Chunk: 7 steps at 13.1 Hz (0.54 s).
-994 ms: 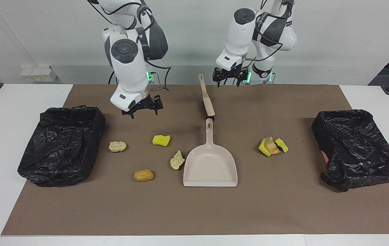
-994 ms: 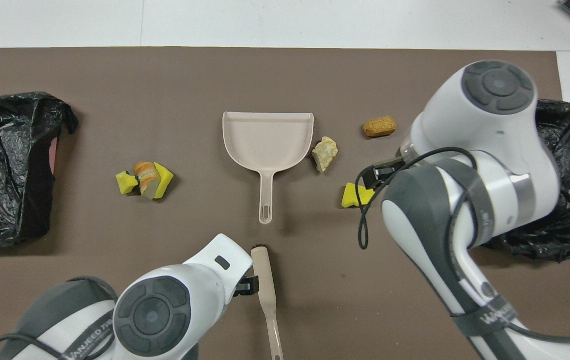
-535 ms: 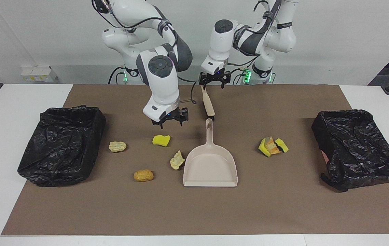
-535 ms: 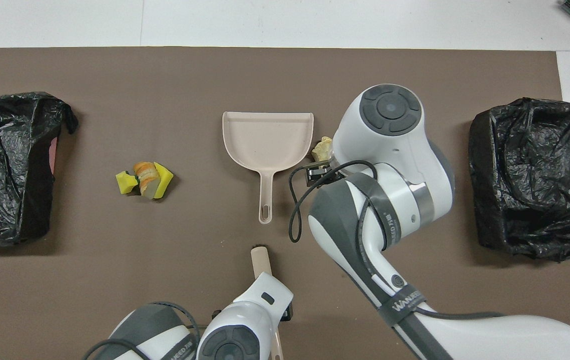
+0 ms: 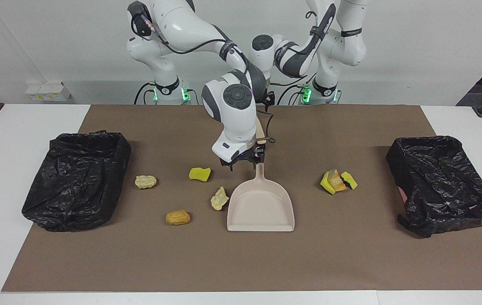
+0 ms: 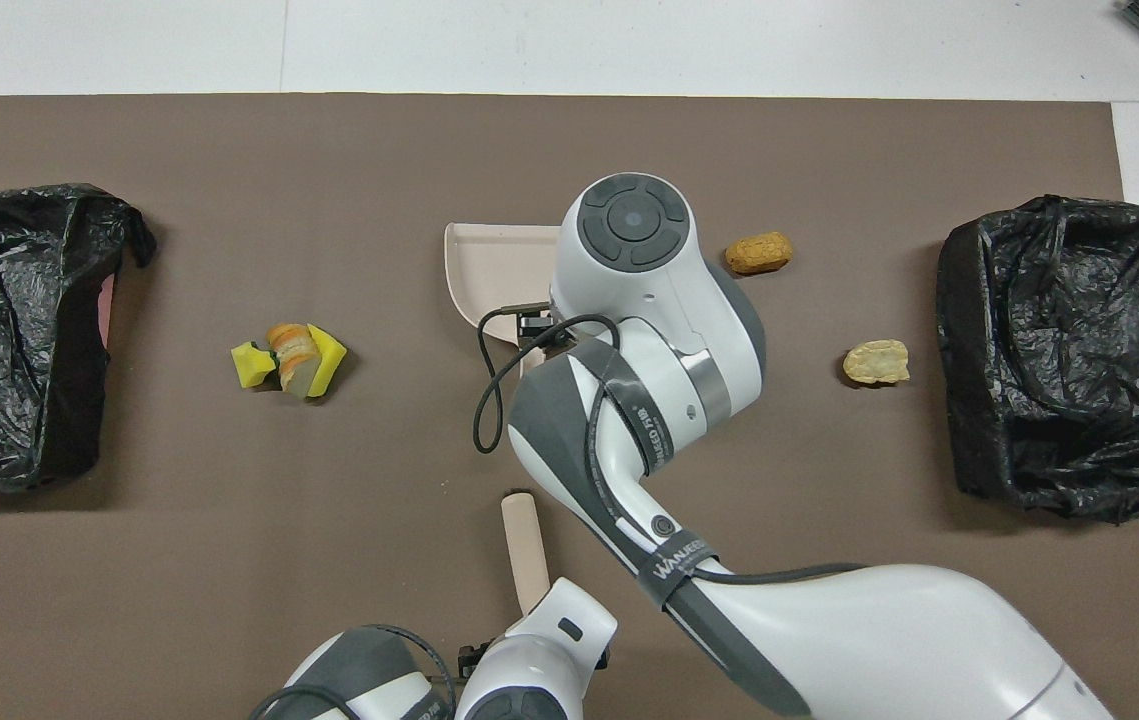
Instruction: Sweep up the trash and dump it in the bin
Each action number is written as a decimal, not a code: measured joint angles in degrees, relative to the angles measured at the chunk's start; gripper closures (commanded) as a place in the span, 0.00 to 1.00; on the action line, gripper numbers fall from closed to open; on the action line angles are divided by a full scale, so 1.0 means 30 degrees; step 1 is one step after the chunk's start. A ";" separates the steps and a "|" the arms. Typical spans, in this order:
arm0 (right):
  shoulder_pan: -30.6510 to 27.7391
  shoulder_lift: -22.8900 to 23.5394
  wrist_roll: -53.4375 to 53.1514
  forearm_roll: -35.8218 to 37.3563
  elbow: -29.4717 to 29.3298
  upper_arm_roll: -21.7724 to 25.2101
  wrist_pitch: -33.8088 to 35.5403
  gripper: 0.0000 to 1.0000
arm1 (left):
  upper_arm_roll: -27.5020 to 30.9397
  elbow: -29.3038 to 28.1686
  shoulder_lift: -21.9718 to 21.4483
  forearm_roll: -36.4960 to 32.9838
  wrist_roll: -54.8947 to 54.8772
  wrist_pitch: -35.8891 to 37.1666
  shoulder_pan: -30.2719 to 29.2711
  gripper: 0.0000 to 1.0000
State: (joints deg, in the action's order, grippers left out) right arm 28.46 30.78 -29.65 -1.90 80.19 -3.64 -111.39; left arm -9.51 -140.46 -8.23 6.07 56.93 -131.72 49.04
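Trash lies scattered on the brown mat: a beige scrap [image 5: 145,181], a yellow sponge chunk [image 5: 199,173], a crinkled beige piece [image 5: 219,198], an orange-brown lump [image 5: 177,217], and a yellow-and-orange cluster [image 5: 338,181] toward the left arm's end. The beige dustpan [image 5: 260,207] lies mid-table, handle toward the robots. My right gripper [image 5: 243,162] hangs open well above where the handle meets the pan. The beige-handled brush [image 6: 524,550] lies nearer the robots. Over its handle sits my left gripper [image 5: 268,99], mostly hidden by the right arm. A black-bagged bin [image 5: 78,180] stands at each end.
The second bin [image 5: 442,182] is at the left arm's end. In the overhead view the right arm covers the dustpan's handle, the yellow sponge chunk and the crinkled piece. The brown mat [image 5: 351,254] lies bare along the edge farthest from the robots.
My right arm swung from beside its bin to the middle and lowered over the dustpan handle. The left gripper moved sideways over the brush handle. The trash, dustpan and brush stayed put.
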 measured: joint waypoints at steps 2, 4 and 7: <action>0.0402 0.0808 -0.0496 0.0000 -0.0816 -0.0014 -0.0165 0.18 | -0.0006 -0.0176 0.0002 0.0000 0.0271 -0.0220 0.0391 0.00; 0.0740 0.1256 -0.0700 0.0000 -0.1217 -0.0019 -0.0173 0.19 | 0.0005 -0.0291 0.0004 0.0000 0.0380 -0.0249 0.0553 0.04; 0.0903 0.1336 -0.0756 -0.0097 -0.1250 -0.0020 -0.0100 0.20 | 0.0018 -0.0505 0.0011 0.0000 0.0399 -0.0291 0.0555 0.68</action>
State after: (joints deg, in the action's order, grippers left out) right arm 31.17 34.78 -31.92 -2.19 76.44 -3.70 -111.69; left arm -9.45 -141.97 -8.19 6.07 58.13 -132.59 50.71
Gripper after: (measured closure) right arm 0.189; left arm 0.066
